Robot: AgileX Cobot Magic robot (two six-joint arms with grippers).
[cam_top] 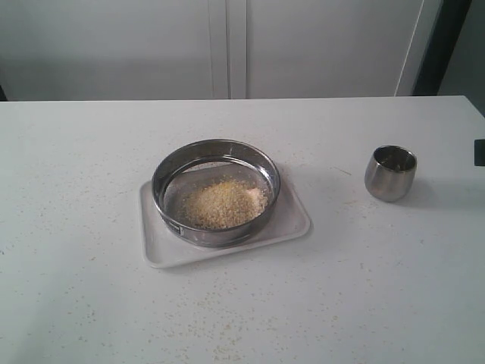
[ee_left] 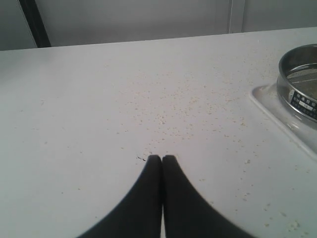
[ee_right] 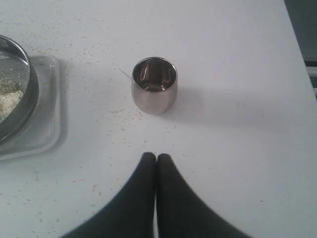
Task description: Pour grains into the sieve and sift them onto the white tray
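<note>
Cut off: the wide round steel sieve (cam_top: 164,173) runs past the frame edge in both wrist views; the tray floor under its mesh is hidden.
Grains: golden-yellow and pale grains (cam_top: 221,203) heaped in the sieve, which stands on the flat white tray (cam_top: 292,224) mid-surface (cam_top: 76,227).
Left tool (ee_left: 161,158): black fingers pressed together, empty, well apart from the sieve.
Right tool (ee_right: 156,156): closed on nothing, near the small rounded steel cup (ee_right: 154,91); the sieve lies farther off.

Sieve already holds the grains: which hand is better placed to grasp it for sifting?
Likely the left. The sieve sits left of the exterior view's middle, and the left hand, shut and empty, has nothing between it and the sieve. The right hand faces the steel cup.
</note>
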